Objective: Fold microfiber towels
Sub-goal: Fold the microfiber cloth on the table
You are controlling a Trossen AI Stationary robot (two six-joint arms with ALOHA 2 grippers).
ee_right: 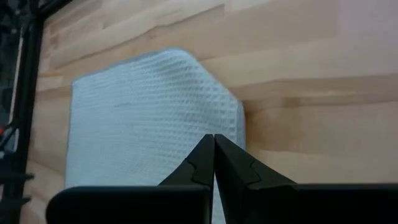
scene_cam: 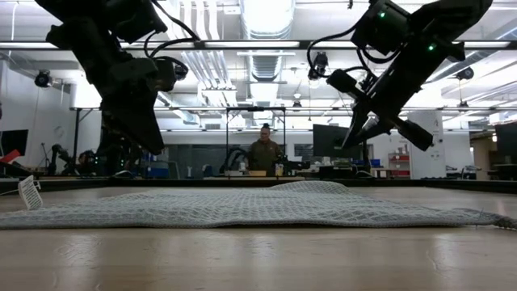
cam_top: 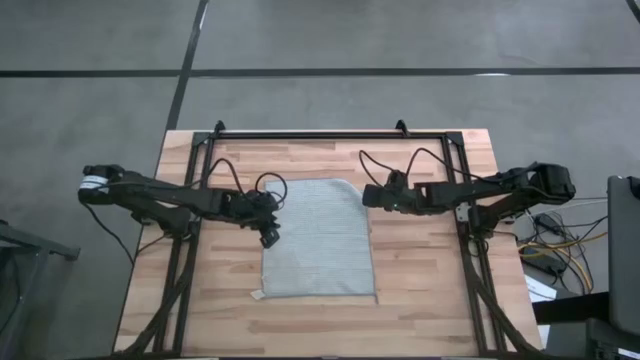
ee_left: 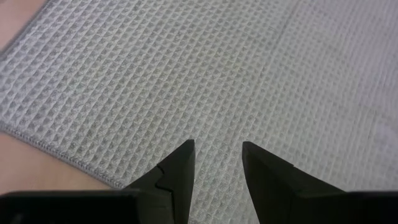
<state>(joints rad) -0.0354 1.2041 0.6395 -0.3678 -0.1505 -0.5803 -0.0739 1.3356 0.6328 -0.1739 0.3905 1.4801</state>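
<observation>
Dark fingers (ee_left: 180,177) fill the foreground of the left wrist view, spread apart with nothing between them: the left end effector (cam_top: 268,236) hovers open over the towel's (cam_top: 318,240) left edge. Across the cloth, the right end effector (cam_top: 368,195) hangs just above the far right corner, fingers pressed together and holding nothing.

The towel itself lies spread nearly flat in the middle of the bench (cam_top: 420,270), a single layer as far as I can judge, with only that far right corner rounded up in a small hump and the white tag (cam_top: 258,296) sticking out at the near left corner. So no fold looks made yet; the whole job seems to lie ahead.

Pale wooden planks carry the cloth, a black frame (cam_top: 330,134) runs round the back. Beyond, the low view shows a workshop with ceiling lights, monitors and a person (scene_cam: 263,153) standing far behind.
</observation>
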